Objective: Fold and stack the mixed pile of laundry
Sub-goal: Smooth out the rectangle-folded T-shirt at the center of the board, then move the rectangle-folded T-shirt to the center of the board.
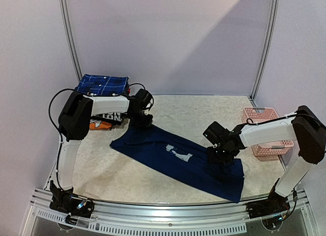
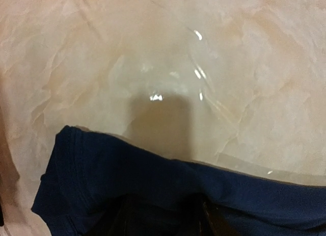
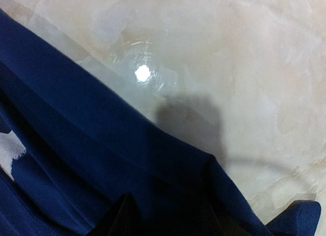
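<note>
Navy T-shirt stretched between two grippers

The navy T-shirt (image 1: 153,149) lies flat on the marbled table (image 1: 193,111), running diagonally from the back left towards the near right corner, with its pale-blue chest print (image 1: 178,152) facing up near the middle. The left gripper (image 1: 140,118) sits at the shirt's upper-left edge. In its wrist view a stitched hem lies to the left of the jaws and plain navy cloth obscures them, so I cannot tell whether they pinch the cloth or stand apart. The right gripper (image 1: 220,153) is down on the shirt's right part, towards the near end. Its wrist view shows a fold of navy cloth peaking up at the jaws and hiding them too, so its grip cannot be told either.

The dark-blue plaid shirt (image 1: 102,84) rests folded at the back left corner, well apart from the T-shirt. Folded white and black garments (image 1: 107,117) lie under the left arm, and a pink lattice basket (image 1: 265,113) stands at the right edge
</note>
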Motion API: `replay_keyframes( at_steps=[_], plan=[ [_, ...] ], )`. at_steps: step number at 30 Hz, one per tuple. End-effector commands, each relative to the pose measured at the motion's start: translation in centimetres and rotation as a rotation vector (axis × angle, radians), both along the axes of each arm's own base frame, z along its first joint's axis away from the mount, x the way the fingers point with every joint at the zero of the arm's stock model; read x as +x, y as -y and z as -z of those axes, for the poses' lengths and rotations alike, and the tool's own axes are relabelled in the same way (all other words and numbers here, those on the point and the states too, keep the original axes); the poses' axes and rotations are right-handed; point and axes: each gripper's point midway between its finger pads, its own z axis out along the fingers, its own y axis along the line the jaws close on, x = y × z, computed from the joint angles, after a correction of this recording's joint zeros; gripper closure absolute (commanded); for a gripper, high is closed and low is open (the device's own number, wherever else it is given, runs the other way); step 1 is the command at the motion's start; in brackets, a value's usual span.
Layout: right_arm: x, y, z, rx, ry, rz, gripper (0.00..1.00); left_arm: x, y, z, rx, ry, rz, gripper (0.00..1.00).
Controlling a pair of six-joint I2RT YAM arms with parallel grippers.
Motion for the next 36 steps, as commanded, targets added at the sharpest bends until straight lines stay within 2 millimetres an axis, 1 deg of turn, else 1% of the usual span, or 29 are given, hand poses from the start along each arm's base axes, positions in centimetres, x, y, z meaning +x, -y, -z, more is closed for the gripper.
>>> replay_keyframes(
  at_steps=[1, 3, 6, 7, 10, 12, 13, 15, 16, 17, 19, 20, 22, 23, 24, 26, 27, 29, 30, 31, 32, 33, 34, 35, 36],
  plan=[
    [-3.1, 1.7, 1.8, -0.036, -0.154, 0.006, 0.52, 1.3, 1.3, 0.2, -0.030, -0.012, 0.018, 0.57],
    [-2.1, 0.7, 0.7, -0.018, -0.130, -0.006, 0.51, 1.5, 2.5, -0.4, -0.044, 0.008, 0.039, 0.58],
    [-0.1, -1.1, -2.2, 0.027, -0.064, -0.043, 0.49, 1.3, 3.8, -2.9, -0.069, 0.072, 0.070, 0.56],
    [0.6, -2.0, -3.3, 0.049, -0.038, -0.070, 0.47, 1.2, 3.9, -4.0, -0.074, 0.101, 0.072, 0.54],
    [2.7, -4.8, -6.7, 0.132, 0.049, -0.150, 0.39, 0.4, 3.5, -7.0, -0.095, 0.175, 0.075, 0.47],
    [4.2, -6.8, -8.8, 0.178, 0.114, -0.217, 0.26, -0.3, 2.7, -8.8, -0.098, 0.214, 0.063, 0.42],
    [5.0, -7.7, -9.2, 0.186, 0.134, -0.249, 0.22, -0.7, 2.4, -9.5, -0.102, 0.227, 0.060, 0.40],
    [6.6, -9.6, -10.7, 0.194, 0.173, -0.307, 0.19, -1.9, 1.6, -10.3, -0.096, 0.236, 0.059, 0.37],
    [7.4, -10.6, -10.4, 0.185, 0.171, -0.333, 0.18, -2.5, 1.4, -10.7, -0.095, 0.243, 0.060, 0.35],
    [8.2, -11.6, -10.9, 0.194, 0.179, -0.354, 0.18, -3.1, 1.0, -11.0, -0.089, 0.250, 0.058, 0.34],
    [9.8, -13.5, -10.8, 0.210, 0.181, -0.407, 0.17, -4.5, 0.1, -11.7, -0.088, 0.266, 0.048, 0.31],
    [10.7, -14.4, -9.7, 0.210, 0.168, -0.420, 0.17, -5.3, -0.3, -11.9, -0.091, 0.272, 0.042, 0.31],
    [11.9, -16.2, -9.3, 0.260, 0.145, -0.460, 0.17, -7.1, -1.0, -12.0, -0.103, 0.284, 0.040, 0.29],
    [12.8, -16.5, -8.1, 0.268, 0.118, -0.462, 0.18, -8.0, -1.3, -11.9, -0.107, 0.287, 0.038, 0.28],
    [13.6, -17.0, -8.1, 0.290, 0.110, -0.467, 0.18, -8.9, -1.7, -11.8, -0.109, 0.289, 0.036, 0.27],
    [15.0, -17.9, -7.3, 0.327, 0.099, -0.468, 0.19, -10.7, -2.2, -11.5, -0.109, 0.293, 0.035, 0.27],
    [15.6, -18.4, -6.5, 0.343, 0.086, -0.472, 0.19, -11.6, -2.5, -11.3, -0.106, 0.292, 0.038, 0.27],
    [16.7, -19.4, -6.5, 0.378, 0.087, -0.488, 0.21, -13.3, -2.7, -11.0, -0.104, 0.295, 0.049, 0.27],
    [17.0, -20.0, -5.6, 0.390, 0.068, -0.500, 0.22, -14.1, -2.7, -10.9, -0.105, 0.298, 0.056, 0.27],
    [17.2, -20.6, -5.6, 0.407, 0.063, -0.516, 0.24, -14.9, -2.8, -10.7, -0.104, 0.298, 0.062, 0.27],
    [17.4, -21.2, -5.0, 0.414, 0.050, -0.533, 0.25, -15.6, -3.0, -10.6, -0.101, 0.300, 0.065, 0.27],
    [17.7, -21.7, -5.1, 0.424, 0.046, -0.544, 0.26, -16.2, -3.0, -10.5, -0.103, 0.302, 0.066, 0.27],
    [17.7, -22.1, -3.6, 0.424, 0.016, -0.553, 0.28, -16.8, -3.1, -10.3, -0.105, 0.304, 0.070, 0.27],
    [17.8, -22.6, -3.5, 0.436, 0.008, -0.564, 0.30, -17.4, -3.1, -10.2, -0.110, 0.304, 0.073, 0.27],
    [17.9, -23.0, -2.8, 0.442, -0.009, -0.571, 0.32, -17.9, -3.2, -10.0, -0.113, 0.304, 0.078, 0.27]
  ],
)
